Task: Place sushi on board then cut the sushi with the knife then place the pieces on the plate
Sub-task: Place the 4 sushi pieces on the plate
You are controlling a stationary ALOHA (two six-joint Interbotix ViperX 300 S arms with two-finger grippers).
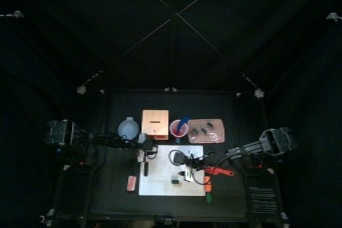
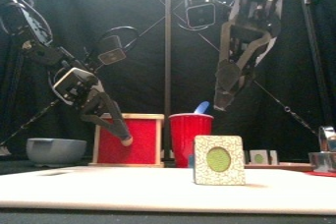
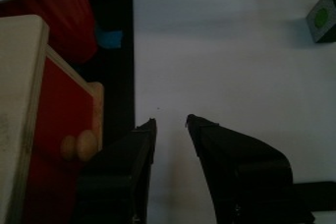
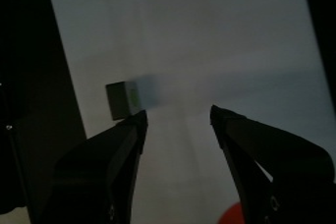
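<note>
Claws, two, both empty: left claw (image 3: 171, 122), jaws spread a little, hanging over the board (image 1: 191, 186) at its 10 o'clock corner, close to the box. Right claw (image 4: 178, 113), jaws spread wider, hanging over the board's 3 o'clock side. Sushi piece (image 2: 219, 159), one, a pale speckled square with a green oval centre, standing on edge on the board about mid-board. It is apart from both claws; the right wrist view shows it just past one jaw tip, not between the jaws. Box (image 2: 129, 140), pale wood with a red drawer front, off the board at 11 o'clock. Cup (image 2: 191, 140), red, upright at 12 o'clock, just beside the box, with a blue knife (image 2: 201, 107) standing in it. Tray (image 1: 205, 129), pink, at 1 o'clock, carrying small things too small to tell. Bowl (image 1: 128, 129), blue-grey, at 10 o'clock, on the far side of the box. Red item (image 1: 218, 171), at the board's 3 o'clock edge beside the right claw; kind cannot be told.
</note>
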